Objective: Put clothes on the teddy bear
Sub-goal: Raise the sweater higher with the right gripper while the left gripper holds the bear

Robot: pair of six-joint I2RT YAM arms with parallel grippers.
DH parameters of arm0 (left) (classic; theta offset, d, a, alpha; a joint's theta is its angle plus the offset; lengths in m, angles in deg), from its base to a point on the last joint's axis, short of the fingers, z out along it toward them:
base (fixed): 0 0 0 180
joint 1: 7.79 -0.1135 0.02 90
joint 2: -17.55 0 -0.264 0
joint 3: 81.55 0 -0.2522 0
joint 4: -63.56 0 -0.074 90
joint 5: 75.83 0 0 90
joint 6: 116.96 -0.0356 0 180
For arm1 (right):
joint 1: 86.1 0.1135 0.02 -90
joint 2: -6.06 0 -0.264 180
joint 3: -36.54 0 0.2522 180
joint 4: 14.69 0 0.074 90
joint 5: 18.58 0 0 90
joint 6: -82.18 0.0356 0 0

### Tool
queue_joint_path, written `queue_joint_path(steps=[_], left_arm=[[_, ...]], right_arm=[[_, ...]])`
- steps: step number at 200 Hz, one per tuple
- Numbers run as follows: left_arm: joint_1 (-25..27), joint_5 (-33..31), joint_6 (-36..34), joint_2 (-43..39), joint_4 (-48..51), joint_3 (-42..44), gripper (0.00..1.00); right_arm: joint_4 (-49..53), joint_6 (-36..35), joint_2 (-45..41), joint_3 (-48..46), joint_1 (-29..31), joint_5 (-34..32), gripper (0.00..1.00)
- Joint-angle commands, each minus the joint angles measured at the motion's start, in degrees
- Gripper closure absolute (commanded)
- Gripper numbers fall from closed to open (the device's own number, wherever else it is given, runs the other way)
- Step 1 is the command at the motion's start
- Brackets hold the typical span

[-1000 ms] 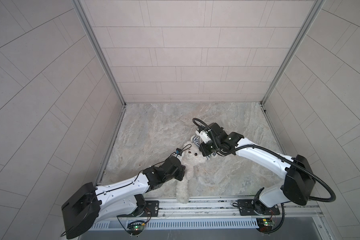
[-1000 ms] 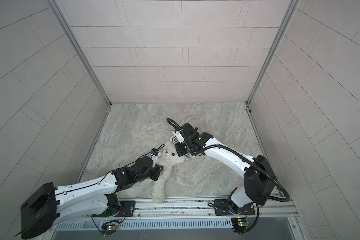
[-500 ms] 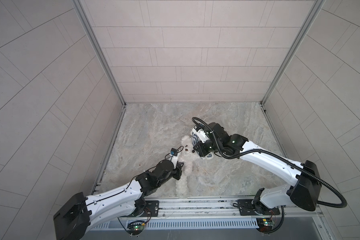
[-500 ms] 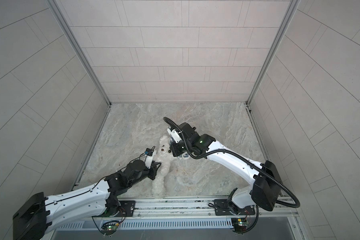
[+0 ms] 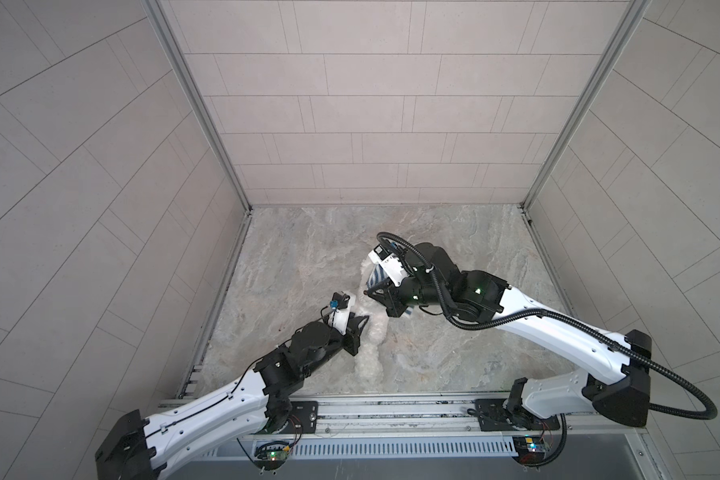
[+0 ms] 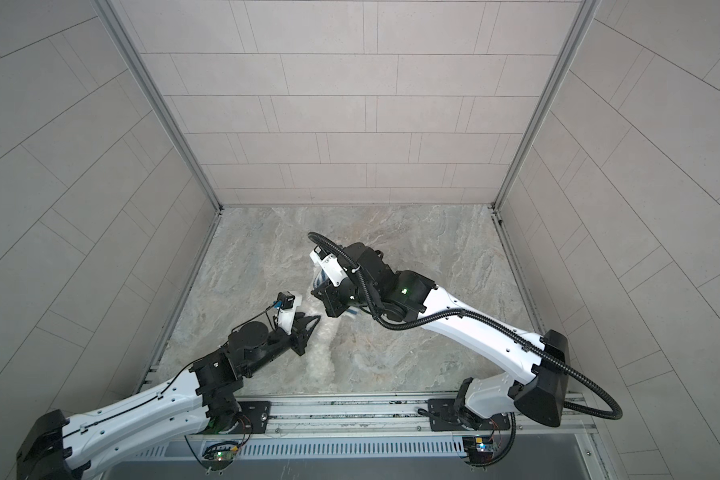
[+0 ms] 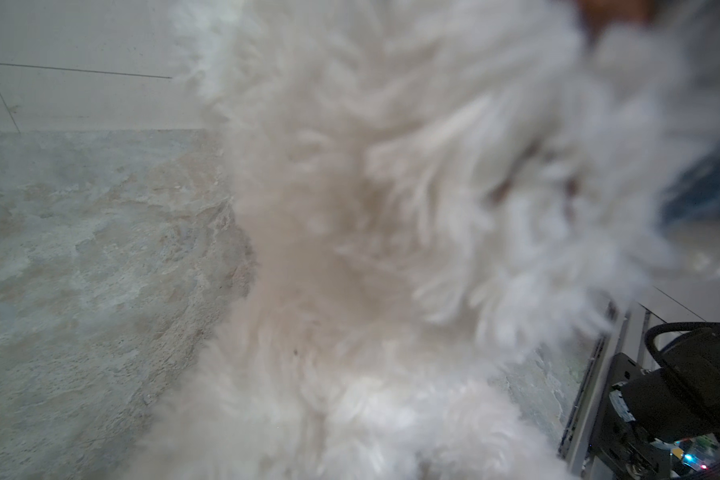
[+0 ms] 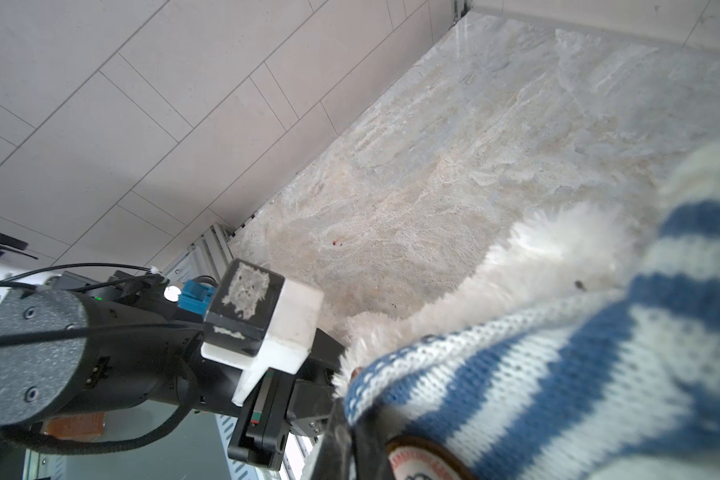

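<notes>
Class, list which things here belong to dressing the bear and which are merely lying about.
Job: bear; shirt; left gripper, at the bear; right gripper, shut on the shirt.
Not the job: table; walls; rail; tiny red speck on the table.

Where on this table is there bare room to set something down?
The tabletop is bare along the back wall, and on the strip between the left wall and the left gripper. Crowded: mid-front, where it and the right gripper meet at the teddy bear and striped shirt.
</notes>
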Motion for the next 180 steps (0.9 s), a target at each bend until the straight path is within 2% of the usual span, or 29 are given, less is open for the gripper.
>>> queue_joint_path(steps=[1, 35, 59, 131, 180], left_arm=[[0.26, 3.33, -2.52, -3.13, -1.23, -0.72, 1.00], [0.34, 4.63, -3.06, -7.50, 0.87, -0.19, 1.00], [0.36, 5.58, -2.75, -10.44, 1.00, 0.32, 1.00], [0.32, 8.13, -2.75, -10.01, -2.91, -1.15, 1.00], [0.31, 11.12, -2.32, -10.92, -5.22, -1.24, 1.00]], right_arm=[[3.06, -0.48, -0.06, 2.53, 0.67, -1.11, 1.00], [10.73, -3.22, 0.72, 7.79, 1.03, -1.97, 1.00], [17.09, -5.51, 1.57, 11.92, 1.85, -2.67, 0.96], [29.15, -8.16, 8.06, 25.64, 9.35, -11.25, 0.93], [33.32, -8.62, 10.08, 31.61, 11.32, -16.56, 0.80]])
